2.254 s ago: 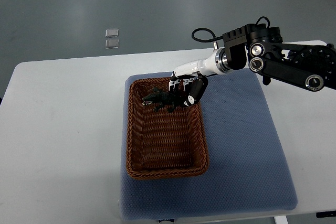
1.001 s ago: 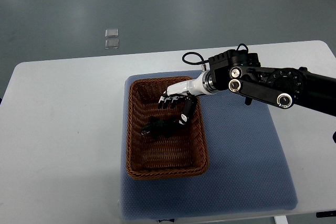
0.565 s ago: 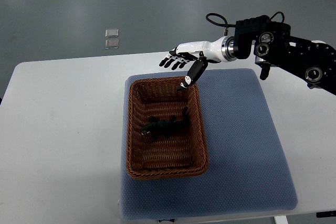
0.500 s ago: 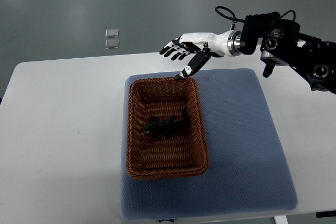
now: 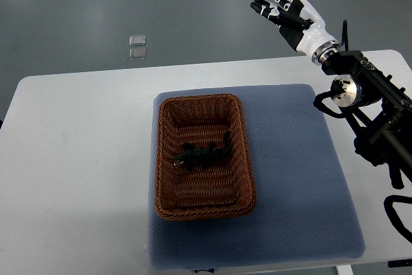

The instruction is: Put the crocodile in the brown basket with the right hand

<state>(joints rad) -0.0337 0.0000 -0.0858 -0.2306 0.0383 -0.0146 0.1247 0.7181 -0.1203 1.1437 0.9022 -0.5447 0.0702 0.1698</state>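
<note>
Even, soft light; sharp picture.
White table [image 5: 77,159] is brightest at 9 o'clock; the basket [image 5: 158,159] holds faint shade inside.

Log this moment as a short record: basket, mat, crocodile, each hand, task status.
brown basket: on the blue mat, toward its left side
blue mat: on the white table
crocodile: lying inside the brown basket, near its middle, nothing touching it
right hand: raised at the far right, well clear of the brown basket, fingers spread, empty
left hand: not in view
task status: placement looks done
</note>
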